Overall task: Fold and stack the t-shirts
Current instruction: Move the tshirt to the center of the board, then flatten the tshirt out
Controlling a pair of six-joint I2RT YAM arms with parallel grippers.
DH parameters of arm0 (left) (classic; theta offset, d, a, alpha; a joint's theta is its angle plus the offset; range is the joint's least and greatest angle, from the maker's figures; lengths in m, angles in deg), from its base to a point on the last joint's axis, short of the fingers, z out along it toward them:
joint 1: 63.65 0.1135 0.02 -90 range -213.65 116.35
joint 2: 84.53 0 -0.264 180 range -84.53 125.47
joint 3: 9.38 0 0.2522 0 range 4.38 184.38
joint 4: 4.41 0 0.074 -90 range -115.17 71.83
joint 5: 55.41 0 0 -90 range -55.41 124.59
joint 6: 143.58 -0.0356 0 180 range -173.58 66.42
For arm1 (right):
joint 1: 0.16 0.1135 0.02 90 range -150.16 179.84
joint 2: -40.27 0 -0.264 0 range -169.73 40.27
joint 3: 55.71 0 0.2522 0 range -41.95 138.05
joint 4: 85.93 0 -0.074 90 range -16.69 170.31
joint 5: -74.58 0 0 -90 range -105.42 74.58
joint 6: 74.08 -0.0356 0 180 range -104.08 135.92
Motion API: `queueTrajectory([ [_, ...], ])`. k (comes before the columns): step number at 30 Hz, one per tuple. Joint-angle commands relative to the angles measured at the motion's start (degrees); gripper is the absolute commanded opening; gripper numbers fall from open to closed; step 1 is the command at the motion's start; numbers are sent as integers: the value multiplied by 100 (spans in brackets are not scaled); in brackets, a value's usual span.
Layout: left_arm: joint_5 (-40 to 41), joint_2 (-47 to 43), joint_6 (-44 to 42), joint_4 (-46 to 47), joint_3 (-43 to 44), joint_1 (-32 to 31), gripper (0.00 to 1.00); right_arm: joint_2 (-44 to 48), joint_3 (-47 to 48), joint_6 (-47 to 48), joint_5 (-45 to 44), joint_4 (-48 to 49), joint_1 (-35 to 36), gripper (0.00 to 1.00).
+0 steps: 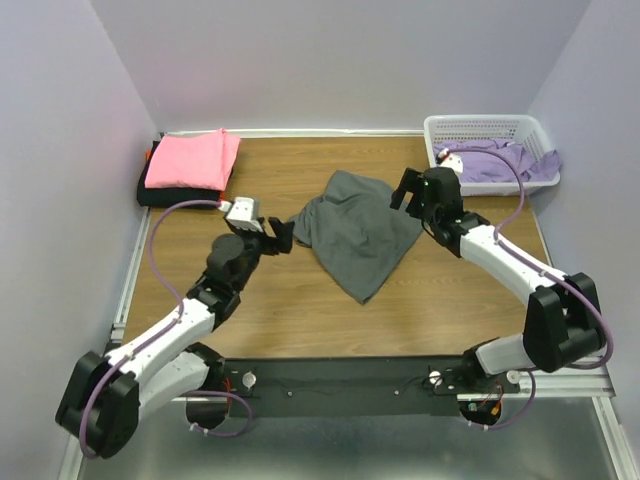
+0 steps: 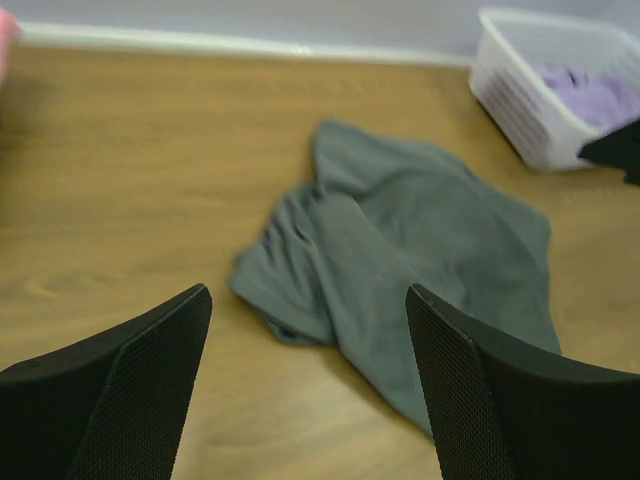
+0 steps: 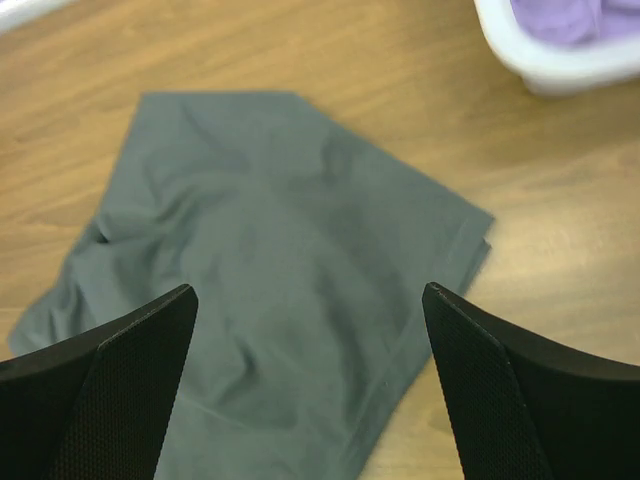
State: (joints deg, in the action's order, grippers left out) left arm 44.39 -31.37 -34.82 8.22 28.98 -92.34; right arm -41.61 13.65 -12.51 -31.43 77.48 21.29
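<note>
A charcoal grey t-shirt [image 1: 358, 226] lies loosely crumpled in the middle of the table, also in the left wrist view [image 2: 420, 255] and the right wrist view [image 3: 270, 270]. My left gripper [image 1: 281, 236] is open just left of the shirt's bunched edge, nothing between its fingers [image 2: 130, 390]. My right gripper [image 1: 404, 190] hangs open above the shirt's right upper side, its fingers [image 3: 510, 390] empty. A folded pink t-shirt [image 1: 192, 158] rests on a folded black t-shirt [image 1: 170, 196] at the back left. Lavender t-shirts [image 1: 505, 162] fill the basket.
A white lattice basket [image 1: 485, 127] stands at the back right corner, with purple cloth spilling over its right rim. Walls close the table on the left, back and right. Bare wood [image 1: 300, 310] shows in front of the grey shirt.
</note>
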Motion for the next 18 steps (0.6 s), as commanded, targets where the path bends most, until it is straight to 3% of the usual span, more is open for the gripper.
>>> queueTrajectory([
  [1, 66, 413, 557, 559, -315, -549, 86, 427, -574, -234, -262, 230, -1, 100],
  [10, 267, 1485, 1244, 1325, -395, -2112, 84, 692, -1173, -199, -842, 239, -18, 100],
  [15, 486, 2241, 1358, 1351, -78, -2493, 84, 797, -1349, -374, -343, 239, -27, 98],
  [18, 1003, 2085, 1271, 1404, -122, -2449, 85, 972, -1656, -497, 351, 528, -18, 90],
])
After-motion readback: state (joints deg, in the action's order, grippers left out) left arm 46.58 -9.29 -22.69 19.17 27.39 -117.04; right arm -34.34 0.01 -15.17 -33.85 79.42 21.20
